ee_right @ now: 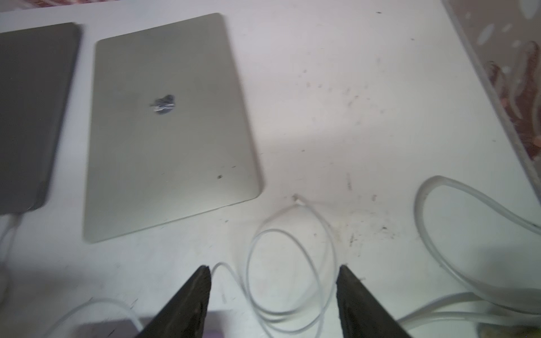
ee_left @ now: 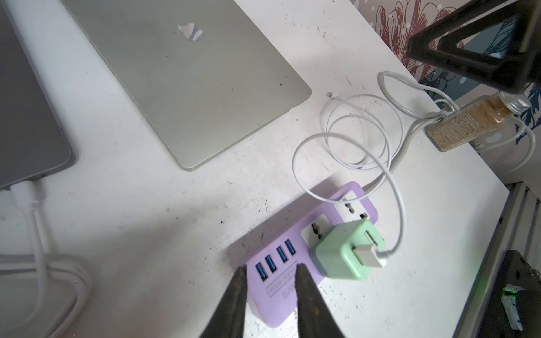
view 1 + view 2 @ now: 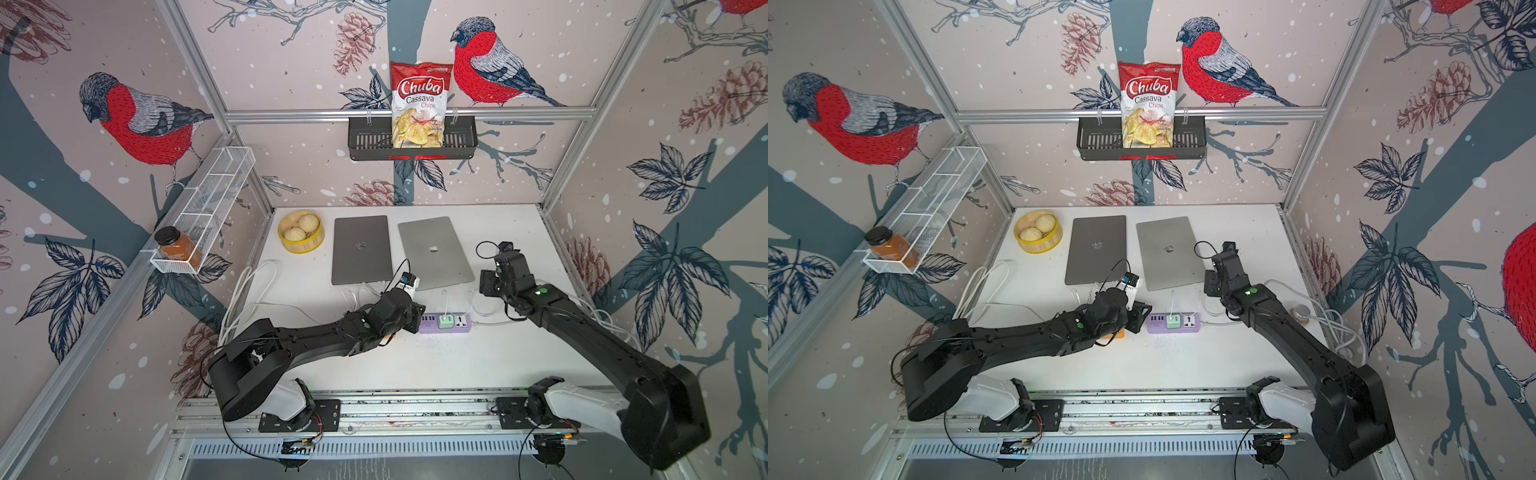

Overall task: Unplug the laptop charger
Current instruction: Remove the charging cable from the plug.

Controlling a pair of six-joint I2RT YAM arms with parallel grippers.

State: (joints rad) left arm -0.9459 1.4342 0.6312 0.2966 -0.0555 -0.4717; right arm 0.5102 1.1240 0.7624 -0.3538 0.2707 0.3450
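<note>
Leftmost, a jar of orange spice (image 3: 178,246) sits in the near end of a white wire rack (image 3: 216,183) on the side wall. Next, on the white table (image 3: 457,365), comes a bamboo steamer (image 3: 305,248) holding buns (image 3: 302,226). Just beside it lies a closed dark grey laptop (image 3: 360,249). A white plug (image 2: 25,193) sits in that laptop's near corner, and its cord curls away over the table.

The left gripper (image 2: 270,267) hangs over the USB end of a purple power strip (image 2: 272,307). Its fingers (image 2: 231,304) stand a little apart with nothing between them; the tips do not touch the strip. On the back wall above, a bag of cassava chips (image 3: 419,104) stands in a black basket (image 3: 461,141).

A closed silver laptop (image 3: 434,253) lies beside the dark one without touching it. A green charger cube (image 2: 339,257) is plugged into the strip, and a thin white cable (image 2: 369,255) runs from it in loose loops across the table. The cable's free end (image 2: 330,94) lies on the table just off the silver laptop's near corner, out of the laptop.

The right gripper (image 1: 274,267) hovers above those loops with its fingers (image 1: 187,304) spread wide and empty. Farther right a thick pale cord (image 1: 419,204) loops near the table's edge, and a small jar of pale grains (image 2: 465,123) sits beside it
</note>
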